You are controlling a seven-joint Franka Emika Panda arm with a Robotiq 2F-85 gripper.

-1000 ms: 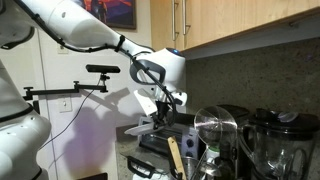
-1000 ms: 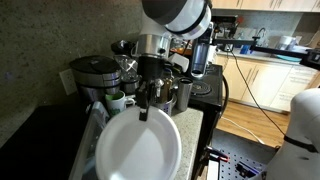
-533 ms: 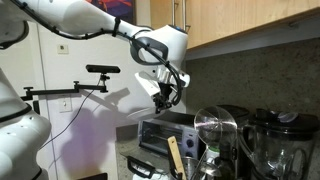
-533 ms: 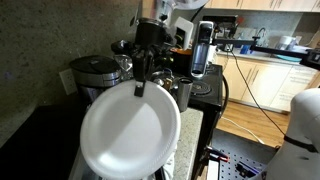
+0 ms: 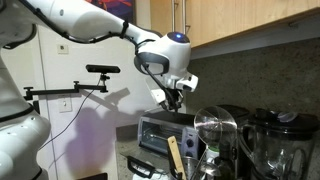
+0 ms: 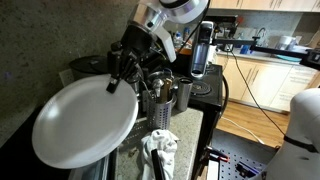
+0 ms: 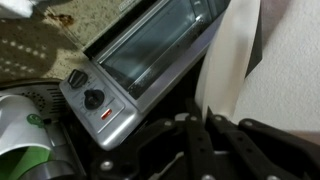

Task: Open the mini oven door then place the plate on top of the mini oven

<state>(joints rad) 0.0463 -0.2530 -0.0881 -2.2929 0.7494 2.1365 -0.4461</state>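
My gripper (image 6: 118, 75) is shut on the rim of a large white plate (image 6: 85, 122) and holds it tilted in the air. In an exterior view my gripper (image 5: 172, 98) hangs just above the mini oven (image 5: 165, 130), a black box with a silvery front. In the wrist view the plate (image 7: 270, 60) shows as a narrow strip right of centre, clamped between my fingers (image 7: 197, 122). The mini oven (image 7: 100, 105) lies below with its knobs showing. The mini oven door (image 7: 150, 45) is a dark glass panel; I cannot tell whether it is open.
A clear-jarred blender stands beside the oven, with wooden utensils (image 5: 175, 155) in front. A utensil holder (image 6: 165, 95), a coffee machine (image 6: 90, 68) and a black appliance (image 6: 207, 92) crowd the counter. Wall cabinets (image 5: 240, 20) hang overhead.
My gripper has lifted the plate and carried it over the mini oven. The plate has swung from facing the camera to a tilted pose.
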